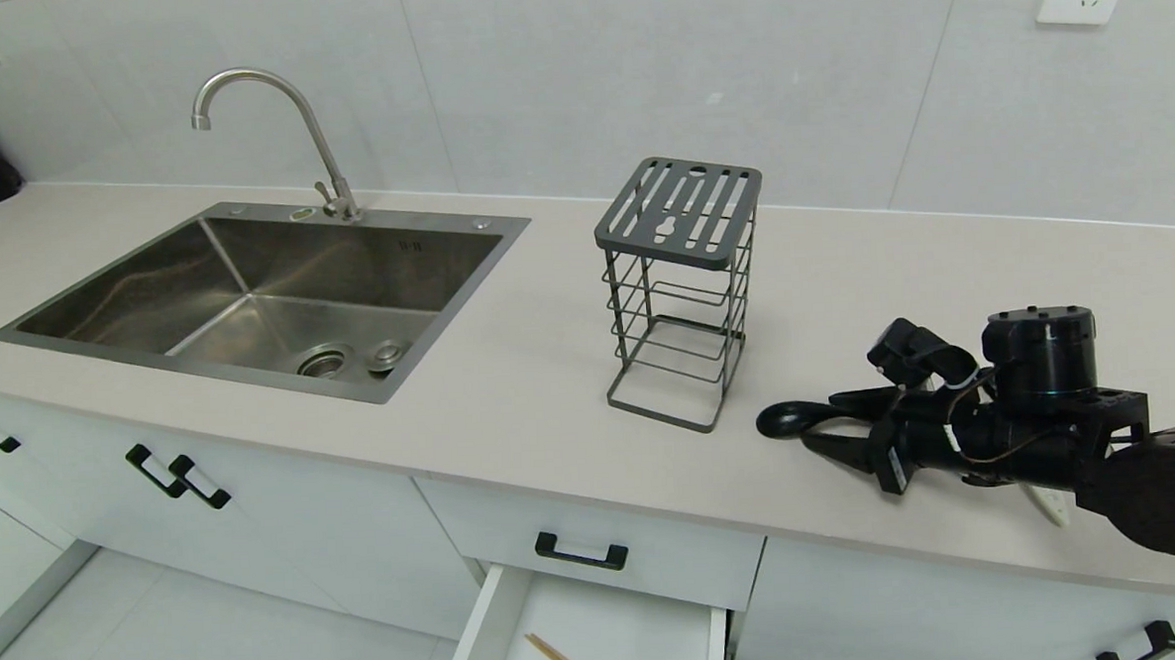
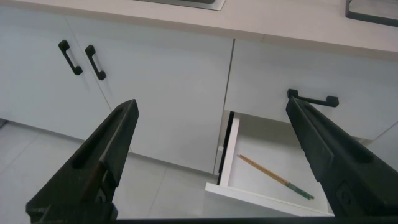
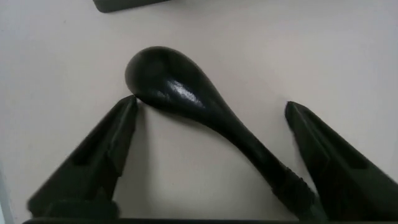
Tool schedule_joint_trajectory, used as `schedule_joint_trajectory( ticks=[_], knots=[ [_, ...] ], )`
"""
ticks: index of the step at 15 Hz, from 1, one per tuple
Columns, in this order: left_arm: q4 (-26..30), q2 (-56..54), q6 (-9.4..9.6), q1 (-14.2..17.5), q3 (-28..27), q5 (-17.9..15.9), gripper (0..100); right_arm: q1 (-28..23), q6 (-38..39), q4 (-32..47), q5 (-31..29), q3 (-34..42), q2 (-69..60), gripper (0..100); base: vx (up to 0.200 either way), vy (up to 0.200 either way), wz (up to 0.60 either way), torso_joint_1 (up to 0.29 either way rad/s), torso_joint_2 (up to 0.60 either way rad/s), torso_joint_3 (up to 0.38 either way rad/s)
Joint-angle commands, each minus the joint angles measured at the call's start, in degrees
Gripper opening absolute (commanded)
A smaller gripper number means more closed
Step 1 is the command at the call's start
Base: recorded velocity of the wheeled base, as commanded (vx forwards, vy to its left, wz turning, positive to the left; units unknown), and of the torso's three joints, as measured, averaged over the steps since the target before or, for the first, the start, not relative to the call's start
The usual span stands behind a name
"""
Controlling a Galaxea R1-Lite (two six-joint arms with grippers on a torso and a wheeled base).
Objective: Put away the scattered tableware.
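A black spoon (image 1: pixel 785 419) lies on the light countertop (image 1: pixel 511 393), to the right of the wire rack. My right gripper (image 1: pixel 822 422) is low over the counter and open, with its fingers on either side of the spoon's neck. In the right wrist view the spoon (image 3: pixel 180 90) runs between the two fingers, and one fingertip (image 3: pixel 124 118) touches its bowl. My left gripper (image 2: pixel 211 106) hangs open and holds nothing, in front of the cabinets above an open drawer (image 2: pixel 267 143). A chopstick (image 2: pixel 273 177) lies in that drawer.
A dark wire rack (image 1: pixel 680 286) stands mid-counter. The steel sink (image 1: pixel 253 379) and its faucet (image 1: pixel 271 116) are at the left. The open drawer (image 1: pixel 601 637) juts out below the counter edge. Something white (image 1: pixel 1046 503) lies partly hidden under the right arm.
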Motion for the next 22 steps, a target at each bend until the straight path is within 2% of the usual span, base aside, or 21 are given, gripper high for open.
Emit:
schedule_joint_trajectory(
  ticks=[1, 6, 12, 17, 22],
  knots=[
    [-0.01, 0.0, -0.02, 0.04, 0.01, 0.02, 100, 0.01, -0.12, 0.16, -0.08, 0.34, -0.6, 0, 0.0, 0.0, 0.0, 0.0, 0.0, 0.0],
    [-0.01, 0.0, -0.02, 0.04, 0.01, 0.02, 100, 0.01, -0.12, 0.07, -0.43, 3.86, -4.65, 0, 0.0, 0.0, 0.0, 0.0, 0.0, 0.0],
    [-0.01, 0.0, -0.02, 0.04, 0.01, 0.02, 100, 1.68, -0.56, 0.07, -1.92, 11.5, -12.47, 0, 0.0, 0.0, 0.0, 0.0, 0.0, 0.0],
    [-0.01, 0.0, -0.02, 0.04, 0.01, 0.02, 100, 12.23, -0.47, 0.24, -4.82, 14.4, -15.98, 0, 0.0, 0.0, 0.0, 0.0, 0.0, 0.0],
    [-0.01, 0.0, -0.02, 0.04, 0.01, 0.02, 100, 16.97, -0.47, 0.24, -4.91, 15.02, -16.33, 0, 0.0, 0.0, 0.0, 0.0, 0.0, 0.0]
  ],
)
